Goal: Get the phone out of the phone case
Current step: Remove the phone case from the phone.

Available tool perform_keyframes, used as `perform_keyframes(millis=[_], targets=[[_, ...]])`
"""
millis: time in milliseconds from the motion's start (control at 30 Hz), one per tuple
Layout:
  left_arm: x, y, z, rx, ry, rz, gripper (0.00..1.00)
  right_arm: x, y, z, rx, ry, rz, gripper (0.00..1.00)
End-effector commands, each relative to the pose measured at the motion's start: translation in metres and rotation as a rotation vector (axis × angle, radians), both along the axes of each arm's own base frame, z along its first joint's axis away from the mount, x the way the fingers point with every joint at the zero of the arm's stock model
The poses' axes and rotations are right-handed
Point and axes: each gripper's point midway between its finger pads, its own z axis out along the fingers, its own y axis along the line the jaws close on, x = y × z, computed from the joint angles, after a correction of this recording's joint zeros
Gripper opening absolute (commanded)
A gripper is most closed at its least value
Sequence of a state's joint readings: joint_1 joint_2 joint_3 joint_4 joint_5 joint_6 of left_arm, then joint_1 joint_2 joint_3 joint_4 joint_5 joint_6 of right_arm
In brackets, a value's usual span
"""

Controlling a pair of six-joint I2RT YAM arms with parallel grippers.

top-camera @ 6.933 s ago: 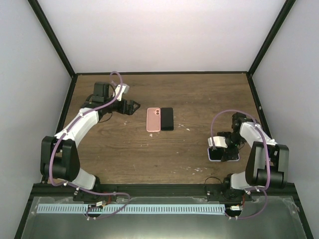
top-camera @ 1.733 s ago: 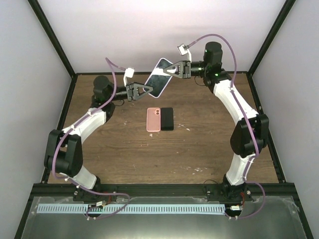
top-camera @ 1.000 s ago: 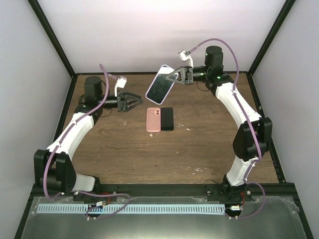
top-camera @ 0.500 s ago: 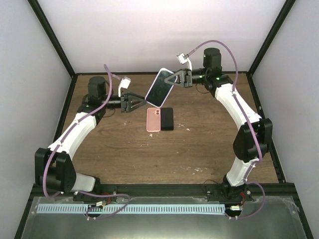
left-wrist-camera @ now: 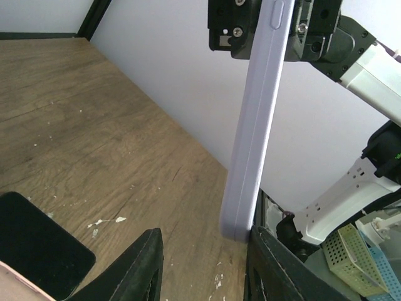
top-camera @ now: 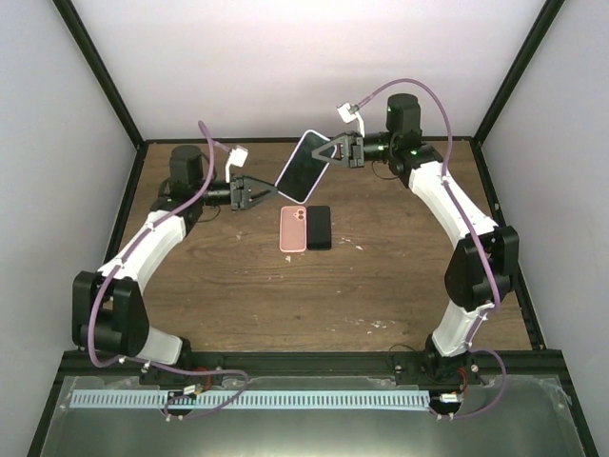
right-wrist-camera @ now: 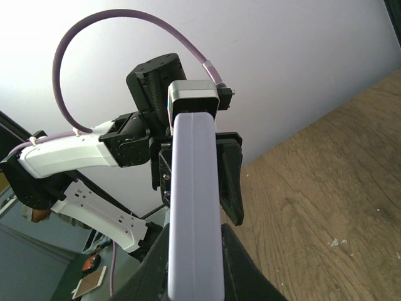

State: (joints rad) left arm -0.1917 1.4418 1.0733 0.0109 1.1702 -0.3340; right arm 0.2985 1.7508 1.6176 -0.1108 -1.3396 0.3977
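High over the back of the table, the phone [top-camera: 302, 167] sits dark screen up inside its lavender phone case [top-camera: 286, 182], tilted. My right gripper [top-camera: 332, 152] is shut on the case's upper end, and its fingers press both faces of the case [right-wrist-camera: 194, 207]. From the left, my left gripper [top-camera: 267, 193] straddles the lower corner with its jaws open. In the left wrist view the case edge [left-wrist-camera: 257, 125] rests against the right finger [left-wrist-camera: 276, 266], while a wide gap separates it from the left finger [left-wrist-camera: 141, 269].
A pink case [top-camera: 293, 229] and a black phone [top-camera: 319, 228] lie side by side on the wooden table [top-camera: 381, 276], right below the held phone. Black frame posts and white walls close in the back and both sides.
My left gripper has moved right to the phone's lower corner and its jaws have narrowed. The right gripper has lifted the phone high off the table and keeps its hold.
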Motion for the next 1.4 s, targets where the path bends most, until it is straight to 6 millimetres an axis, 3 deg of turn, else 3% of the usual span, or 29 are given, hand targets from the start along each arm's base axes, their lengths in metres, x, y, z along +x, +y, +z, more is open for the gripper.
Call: perform_keyframes(millis=[0, 167, 533, 833, 1133, 1367], targets=[[0.032, 0.017, -0.037, 0.08, 0.065, 0.139, 0.38, -0.05, -0.003, 0.041, 0.058, -0.033, 0.207, 0.01], [0.046, 0.027, -0.057, 0.122, 0.115, 0.192, 0.38, -0.054, -0.004, 0.041, 0.059, -0.017, 0.238, 0.01], [0.044, 0.038, -0.077, 0.171, 0.141, 0.209, 0.47, -0.056, -0.005, 0.043, 0.061, -0.013, 0.262, 0.01], [-0.015, 0.028, 0.011, -0.008, -0.124, 0.026, 0.61, -0.033, -0.007, 0.04, 0.052, -0.039, 0.149, 0.01], [-0.048, 0.007, 0.032, -0.021, -0.157, -0.064, 0.6, -0.029, -0.005, 0.035, 0.046, -0.036, 0.14, 0.01], [-0.05, -0.006, 0.029, -0.006, -0.157, -0.063, 0.58, -0.04, -0.002, 0.036, 0.051, -0.045, 0.175, 0.01]])
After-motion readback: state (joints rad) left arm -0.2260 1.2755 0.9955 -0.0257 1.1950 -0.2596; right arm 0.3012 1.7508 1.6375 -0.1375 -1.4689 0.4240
